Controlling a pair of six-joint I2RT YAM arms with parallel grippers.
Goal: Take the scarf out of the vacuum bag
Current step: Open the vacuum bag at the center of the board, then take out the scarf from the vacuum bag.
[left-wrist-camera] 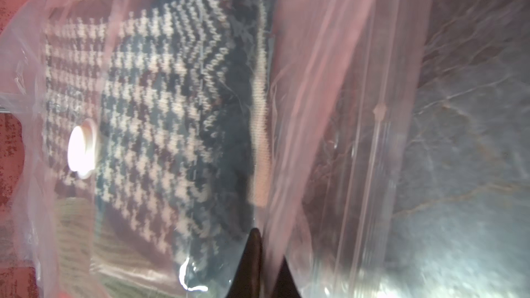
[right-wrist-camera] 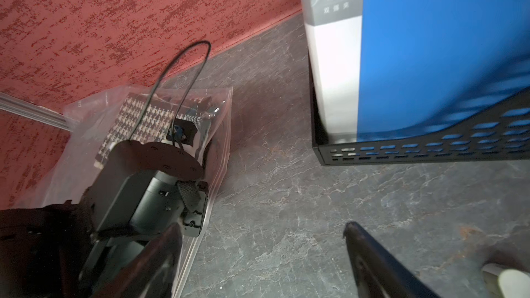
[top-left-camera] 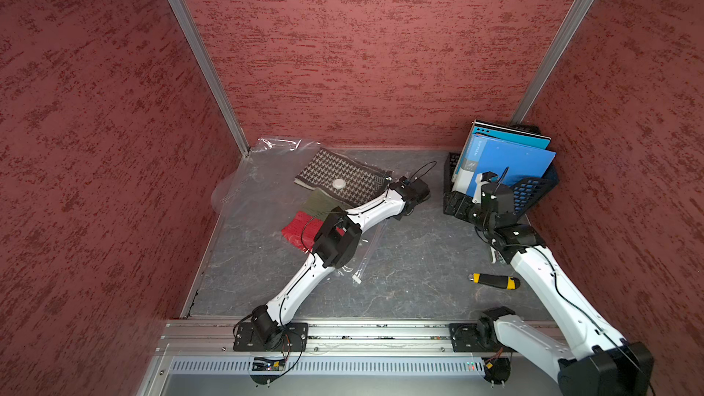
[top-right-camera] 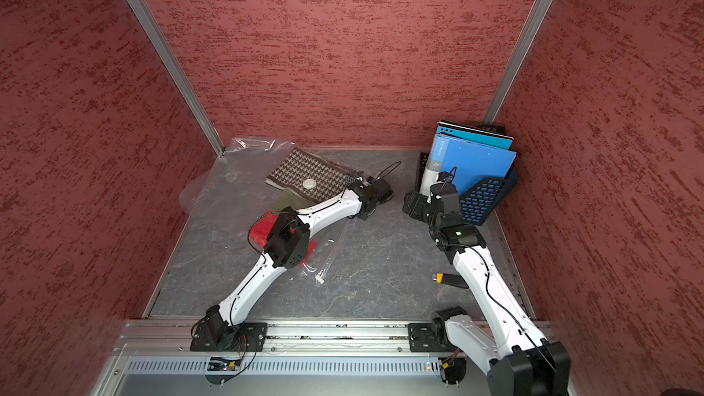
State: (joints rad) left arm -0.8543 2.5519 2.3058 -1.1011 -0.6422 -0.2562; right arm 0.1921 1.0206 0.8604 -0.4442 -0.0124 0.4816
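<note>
Note that the left pincer (left-wrist-camera: 269, 256) is clenched on the clear film of the vacuum bag (top-left-camera: 244, 192), at the bag's edge nearest the middle of the worktop (top-left-camera: 404, 283). In the left wrist view a layer of film runs between its two dark tips. Treat this as a hold on one sheet at the mouth side, judged to part the opening. Whether any cloth is caught with the film cannot be told.

The right pincer (right-wrist-camera: 261, 226) is released, its jaws wide and empty. It hangs over bare worktop between the bag and the black file rack (top-left-camera: 533, 194) holding blue folders (top-left-camera: 506, 161). It appears placed to enter the mouth once that is parted.

The scarf (top-left-camera: 324, 169) is inside the bag, lying flat at the far end near the back wall. It is a folded knit rectangle in black-and-cream houndstooth, with a cream stripe along the border facing the left pincer. The round white valve cap (top-left-camera: 339, 184) sits on the film directly over it.

A green cloth (top-left-camera: 324, 201) and a red cloth (top-left-camera: 295, 230) lie nearer the robot, partly under the left arm. The white slider clip (top-left-camera: 357, 280) rests on the worktop at the end of the zip strip.
</note>
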